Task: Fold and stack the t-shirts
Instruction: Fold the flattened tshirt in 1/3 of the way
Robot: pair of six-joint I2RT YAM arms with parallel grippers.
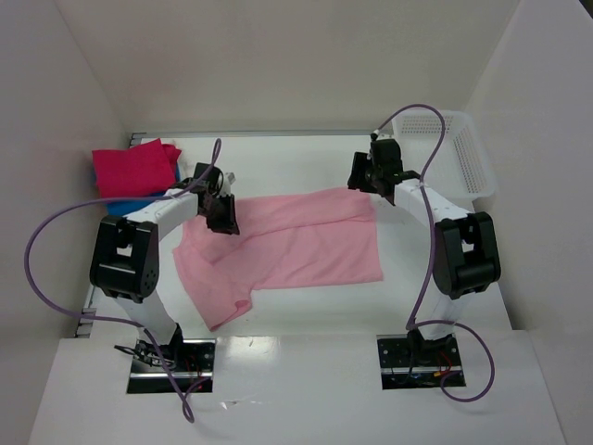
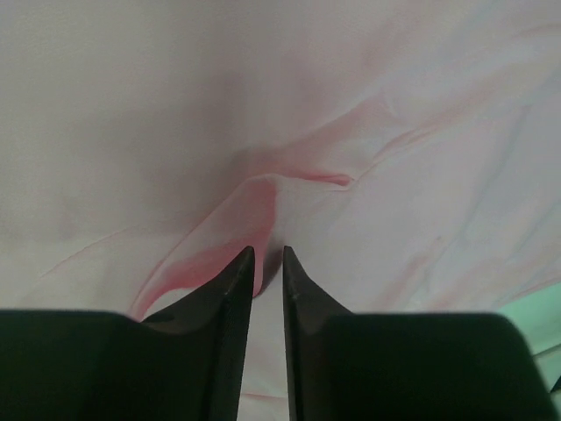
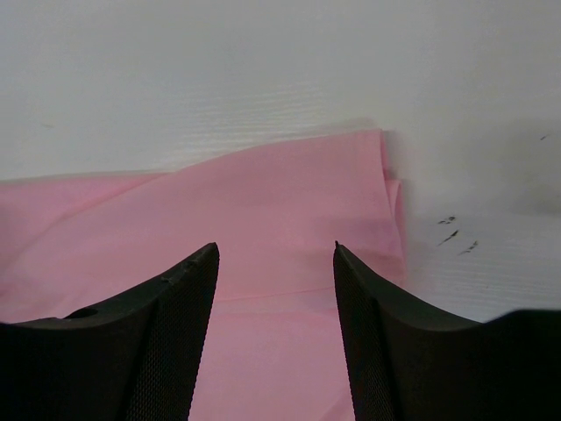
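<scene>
At far left a folded magenta t-shirt (image 1: 134, 167) lies on a folded blue t-shirt (image 1: 128, 206), so that stack looks done. The left gripper (image 2: 268, 254), jaws narrow, pinches a raised ridge of the light pink t-shirt (image 1: 296, 246), which lies mid-table, partly doubled over and not yet stacked. The right gripper (image 3: 276, 250) hangs wide over its far right corner.

The left arm (image 1: 153, 218) reaches forward and inward. The left gripper (image 2: 268, 254) points down, jaws drawn to a narrow slit on a pinched fold of shirt (image 2: 254, 202). The right arm (image 1: 435, 209) stretches forward, the right gripper (image 3: 276, 250) angled down, jaws wide apart.
</scene>
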